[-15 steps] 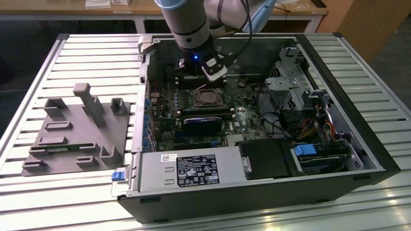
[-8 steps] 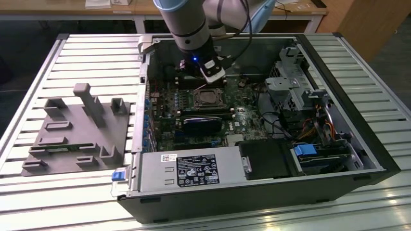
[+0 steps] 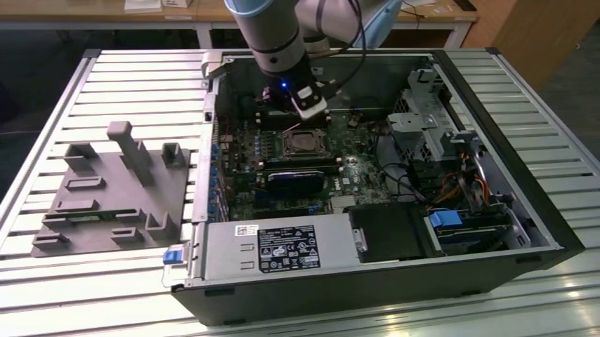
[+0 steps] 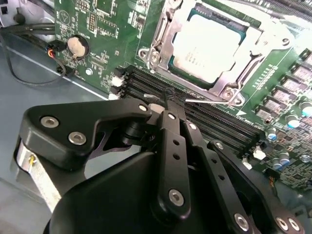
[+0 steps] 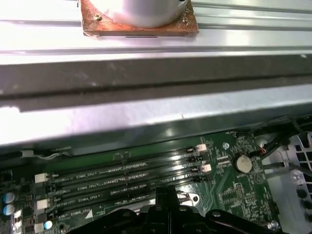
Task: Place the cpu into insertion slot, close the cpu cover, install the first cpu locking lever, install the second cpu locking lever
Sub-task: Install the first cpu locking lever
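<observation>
The cpu (image 4: 209, 41) lies flat in the insertion slot (image 3: 302, 142), its silver-grey top facing up. The cpu cover (image 4: 167, 46), a silvery frame, lies down around it with the chip showing through its window. My gripper (image 4: 168, 101) hangs just beside the socket, over the memory slots, with its black fingers together. A thin silvery locking lever (image 4: 207, 101) runs along the socket's edge right at the fingertips; whether they touch it is unclear. In the exterior view the gripper (image 3: 308, 112) is inside the open computer case, just behind the socket.
Long black memory slots (image 5: 122, 178) run beside the socket. A coin battery (image 5: 242, 163) sits on the green board. A grey power supply (image 3: 281, 247), a drive cage (image 3: 426, 126) and cables crowd the case. A grey fixture plate (image 3: 112, 189) lies on the exterior view's left.
</observation>
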Robot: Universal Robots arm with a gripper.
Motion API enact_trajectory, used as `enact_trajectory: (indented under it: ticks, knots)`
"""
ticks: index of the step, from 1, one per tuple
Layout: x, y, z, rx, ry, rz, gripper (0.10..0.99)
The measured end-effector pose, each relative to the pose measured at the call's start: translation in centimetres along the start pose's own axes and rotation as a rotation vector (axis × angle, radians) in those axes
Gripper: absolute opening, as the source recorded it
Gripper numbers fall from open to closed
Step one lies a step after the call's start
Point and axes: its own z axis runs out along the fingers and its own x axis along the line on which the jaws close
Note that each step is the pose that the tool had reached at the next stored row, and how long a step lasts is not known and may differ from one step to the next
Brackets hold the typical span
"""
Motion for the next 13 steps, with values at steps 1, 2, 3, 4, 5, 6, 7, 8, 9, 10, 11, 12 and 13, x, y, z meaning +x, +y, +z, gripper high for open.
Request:
enact_trajectory:
  ticks: [1,2,3,4,5,6,7,8,9,10,11,12,13]
  knots:
    - [0.04,0.12,0.07,0.001,-0.0003,0.0,0.106]
    - [0.08,0.24,0.14,0.002,-0.0005,0.0,0.106]
    - [0.11,0.34,0.2,0.003,-0.0007,-0.001,0.106]
    - [0.14,0.44,0.25,0.005,-0.0009,-0.001,0.106]
    - [0.16,0.5,0.29,0.006,-0.0011,-0.001,0.106]
    - [0.18,0.51,0.35,0.007,-0.0016,-0.001,0.106]
    - [0.2,0.49,0.4,0.009,-0.0021,0.0,0.106]
    - [0.21,0.47,0.45,0.011,-0.0029,0.002,0.106]
    - [0.23,0.46,0.51,0.012,-0.0037,0.004,0.106]
    - [0.24,0.44,0.56,0.014,-0.0046,0.007,0.106]
    - [0.25,0.44,0.59,0.015,-0.0052,0.009,0.106]
    - [0.25,0.43,0.62,0.016,-0.006,0.011,0.106]
    - [0.27,0.42,0.66,0.017,-0.0073,0.015,0.106]
